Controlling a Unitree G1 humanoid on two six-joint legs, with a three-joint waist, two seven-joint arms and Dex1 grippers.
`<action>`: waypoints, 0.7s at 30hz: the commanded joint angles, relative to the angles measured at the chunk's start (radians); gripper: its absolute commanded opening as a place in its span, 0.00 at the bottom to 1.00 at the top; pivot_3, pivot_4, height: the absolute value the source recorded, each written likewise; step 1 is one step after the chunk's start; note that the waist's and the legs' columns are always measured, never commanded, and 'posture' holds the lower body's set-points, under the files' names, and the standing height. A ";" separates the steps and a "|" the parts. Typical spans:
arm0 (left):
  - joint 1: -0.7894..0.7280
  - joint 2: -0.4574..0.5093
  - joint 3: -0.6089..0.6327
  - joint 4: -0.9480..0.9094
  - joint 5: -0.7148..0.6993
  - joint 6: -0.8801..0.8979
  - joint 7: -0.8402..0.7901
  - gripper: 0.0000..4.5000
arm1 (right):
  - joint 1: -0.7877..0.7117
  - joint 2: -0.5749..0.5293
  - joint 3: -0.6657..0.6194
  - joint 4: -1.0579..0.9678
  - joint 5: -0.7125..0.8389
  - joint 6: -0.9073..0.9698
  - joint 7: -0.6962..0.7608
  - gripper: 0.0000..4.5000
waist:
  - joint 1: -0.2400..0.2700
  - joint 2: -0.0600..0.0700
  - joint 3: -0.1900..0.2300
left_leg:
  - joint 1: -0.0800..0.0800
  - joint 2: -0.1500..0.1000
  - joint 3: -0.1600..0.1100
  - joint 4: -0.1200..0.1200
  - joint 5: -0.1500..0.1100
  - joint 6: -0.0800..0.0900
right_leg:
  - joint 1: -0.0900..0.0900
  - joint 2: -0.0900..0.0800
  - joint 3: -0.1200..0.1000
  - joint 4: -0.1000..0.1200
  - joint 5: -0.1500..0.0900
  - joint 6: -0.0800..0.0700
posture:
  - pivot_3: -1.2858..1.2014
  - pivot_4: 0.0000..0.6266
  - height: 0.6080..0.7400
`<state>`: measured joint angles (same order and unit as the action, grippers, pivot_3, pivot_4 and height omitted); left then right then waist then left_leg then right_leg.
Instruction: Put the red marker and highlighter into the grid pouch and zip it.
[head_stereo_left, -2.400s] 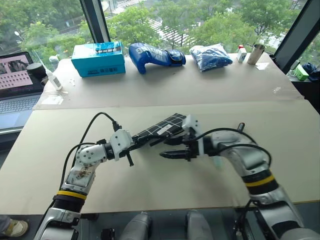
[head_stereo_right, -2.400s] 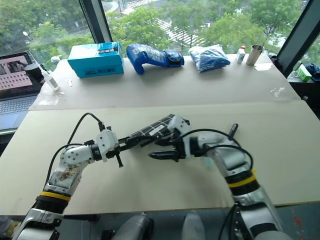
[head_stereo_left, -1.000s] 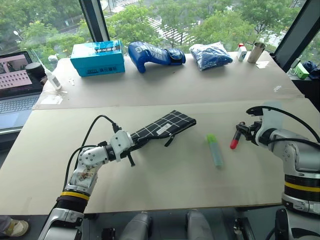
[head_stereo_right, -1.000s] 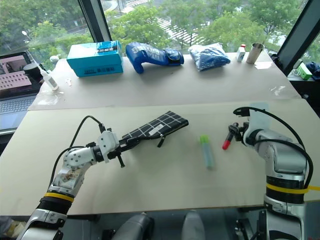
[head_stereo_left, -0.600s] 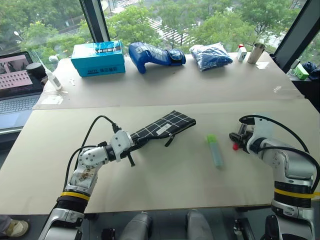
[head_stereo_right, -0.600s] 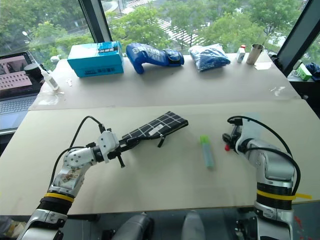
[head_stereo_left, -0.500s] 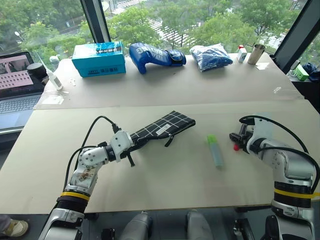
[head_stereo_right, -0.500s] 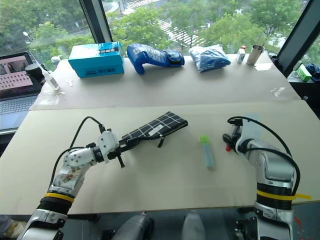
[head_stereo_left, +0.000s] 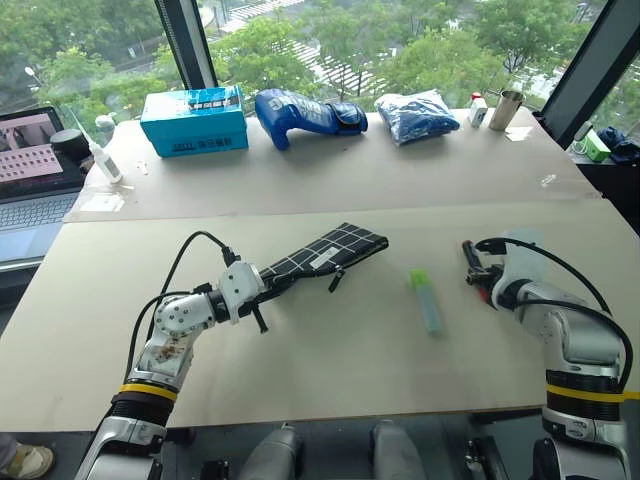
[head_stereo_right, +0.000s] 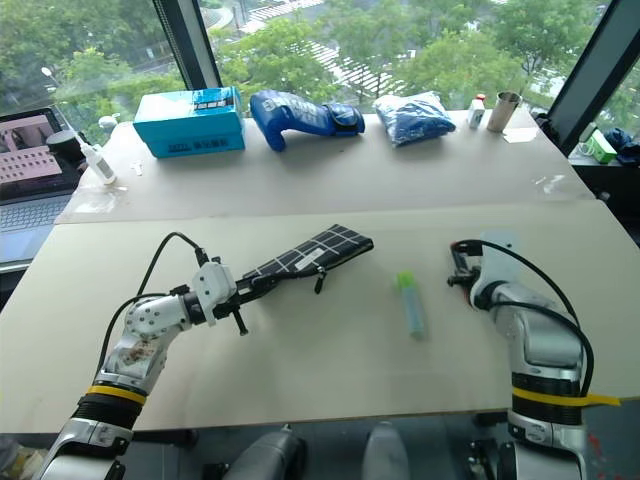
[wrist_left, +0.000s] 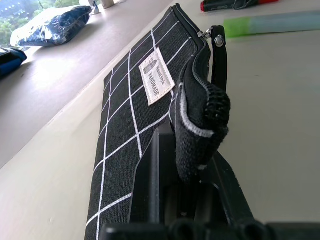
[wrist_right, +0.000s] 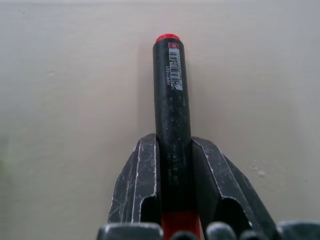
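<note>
The grid pouch (head_stereo_left: 325, 255), black with white lines and a white label, lies slanted at the table's middle. My left gripper (wrist_left: 185, 150) is shut on its near end, and its zipper pull (wrist_left: 218, 37) hangs at the far end. The highlighter (head_stereo_left: 426, 298), pale teal with a lime cap, lies loose on the table between the pouch and my right arm. My right gripper (wrist_right: 172, 142) is shut on the red marker (wrist_right: 171, 85), whose black barrel sticks out past the fingertips low over the table. In the left eye view this gripper (head_stereo_left: 472, 262) sits right of the highlighter.
Along the back of the table stand a teal box (head_stereo_left: 195, 118), a blue glove (head_stereo_left: 305, 108), a blue bag (head_stereo_left: 420, 112) and a metal cup (head_stereo_left: 508, 108). A laptop (head_stereo_left: 35, 165) sits at the far left. A seam crosses the table behind the pouch.
My right gripper has come a long way right and down and closed its fingers on the red marker. The left gripper, pouch and highlighter have stayed put.
</note>
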<state>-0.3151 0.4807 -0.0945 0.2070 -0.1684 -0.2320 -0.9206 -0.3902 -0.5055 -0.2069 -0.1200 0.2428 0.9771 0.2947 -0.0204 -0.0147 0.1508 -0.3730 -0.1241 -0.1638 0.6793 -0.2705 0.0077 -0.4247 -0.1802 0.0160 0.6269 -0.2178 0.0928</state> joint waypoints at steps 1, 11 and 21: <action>-0.017 0.033 0.026 -0.040 -0.056 0.049 -0.049 0.00 | -0.086 -0.113 0.070 -0.245 0.113 -0.195 0.296 0.11 | -0.005 0.004 0.002 | -0.001 0.000 0.000 0.000 0.000 0.000 | -0.001 0.000 0.000 0.000 0.000 0.000 | 0.52 0.24 1.00; -0.069 0.035 0.032 0.015 -0.074 0.084 -0.091 0.00 | 0.031 -0.516 0.281 -0.362 -0.017 -0.572 0.746 0.11 | 0.008 0.000 0.003 | -0.002 -0.001 0.002 0.003 -0.001 0.001 | 0.002 -0.002 -0.002 -0.004 0.000 0.002 | 0.52 0.24 1.00; -0.057 -0.008 -0.017 -0.023 -0.066 0.080 -0.127 0.00 | -0.107 -0.471 0.382 -0.176 -0.235 -0.771 0.710 0.11 | 0.008 0.000 0.003 | -0.002 0.000 0.003 0.001 0.002 -0.005 | -0.001 -0.001 -0.002 -0.003 0.000 0.002 | 0.52 0.24 1.00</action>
<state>-0.3739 0.4736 -0.1141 0.2147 -0.2293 -0.1369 -1.0434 -0.4780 -0.9652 0.1868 -0.2946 0.0335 0.2574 0.9980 -0.0126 -0.0152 0.1542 -0.3748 -0.1238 -0.1604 0.6806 -0.2683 0.0028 -0.4253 -0.1815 0.0139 0.6240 -0.2177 0.0949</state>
